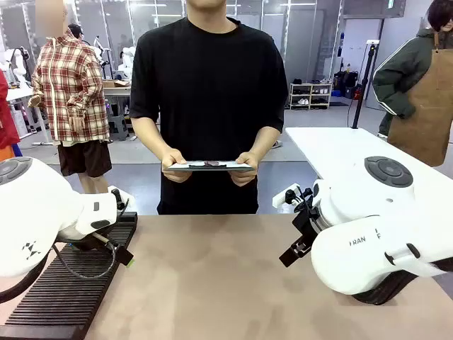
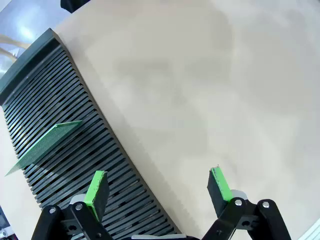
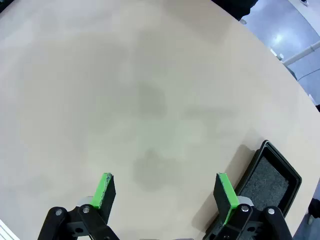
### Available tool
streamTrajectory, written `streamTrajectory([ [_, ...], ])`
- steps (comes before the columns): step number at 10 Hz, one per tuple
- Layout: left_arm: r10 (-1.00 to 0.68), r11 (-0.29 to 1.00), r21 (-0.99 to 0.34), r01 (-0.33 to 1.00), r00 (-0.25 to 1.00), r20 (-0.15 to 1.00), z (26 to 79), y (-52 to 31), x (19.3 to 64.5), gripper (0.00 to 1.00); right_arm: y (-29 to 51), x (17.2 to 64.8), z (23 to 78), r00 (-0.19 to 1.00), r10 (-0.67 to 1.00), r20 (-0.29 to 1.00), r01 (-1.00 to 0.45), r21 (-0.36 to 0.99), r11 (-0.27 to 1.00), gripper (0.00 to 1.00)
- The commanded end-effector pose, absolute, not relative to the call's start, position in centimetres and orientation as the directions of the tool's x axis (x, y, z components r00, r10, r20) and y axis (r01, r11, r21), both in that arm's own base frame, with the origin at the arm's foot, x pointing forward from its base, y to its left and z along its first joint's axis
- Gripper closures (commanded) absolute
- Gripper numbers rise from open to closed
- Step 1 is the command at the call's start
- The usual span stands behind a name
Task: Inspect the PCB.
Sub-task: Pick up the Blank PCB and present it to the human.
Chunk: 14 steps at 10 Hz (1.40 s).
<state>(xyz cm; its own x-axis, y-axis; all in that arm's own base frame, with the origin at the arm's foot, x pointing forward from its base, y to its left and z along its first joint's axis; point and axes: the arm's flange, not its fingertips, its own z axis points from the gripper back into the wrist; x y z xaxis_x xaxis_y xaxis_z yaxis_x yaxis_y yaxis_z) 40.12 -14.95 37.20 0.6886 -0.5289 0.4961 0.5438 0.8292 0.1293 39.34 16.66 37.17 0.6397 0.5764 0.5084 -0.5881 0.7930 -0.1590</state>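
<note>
The PCB (image 2: 46, 143), a thin green dotted board, stands tilted in a slot of the black slotted rack (image 2: 75, 100) in the left wrist view. My left gripper (image 2: 159, 187) hangs open over the rack's edge and the bare table, to the right of the PCB and apart from it. Over bare tabletop my right gripper (image 3: 165, 192) is open too, nothing between its green pads (image 3: 105, 189). Across the table a person holds a flat light grey board (image 1: 210, 166) level in both hands.
The black rack (image 1: 71, 283) lies along the table's left side under my left arm. A shallow black tray (image 3: 270, 179) sits just beside my right gripper near the table edge. Tan tabletop (image 1: 212, 283) stretches between the arms.
</note>
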Motion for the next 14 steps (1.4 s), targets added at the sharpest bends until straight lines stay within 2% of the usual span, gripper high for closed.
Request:
streamTrajectory([
  [1, -0.529, 0.829, 0.129, 0.544, 0.688, 0.496, 37.2, -15.0, 40.1, 0.0, 16.7, 39.3, 37.2, 0.64, 0.576, 0.508, -0.588, -0.159, 0.793, 0.0],
  [10, -0.53, 0.829, 0.13, 0.544, 0.688, 0.496, 37.2, -15.0, 40.1, 0.0, 16.7, 39.3, 37.2, 0.639, 0.578, 0.508, -0.589, -0.16, 0.792, 0.0],
  [11, -0.522, 0.833, 0.114, 0.541, 0.699, 0.489, 38.5, -14.5, 40.4, 0.0, 16.3, 39.2, 38.6, 0.645, 0.572, 0.506, -0.602, -0.124, 0.789, 0.0],
  [13, -0.513, 0.819, 0.006, 0.574, 0.727, 0.456, 40.5, -13.6, 40.8, 0.0, 14.8, 39.4, 40.7, 0.668, 0.542, 0.51, -0.608, -0.046, 0.793, 0.0],
  [14, -0.488, 0.802, -0.096, 0.59, 0.739, 0.465, 42.1, -12.9, 40.7, 0.0, 13.8, 39.4, 42.0, 0.682, 0.528, 0.506, -0.613, 0.001, 0.79, 0.0],
])
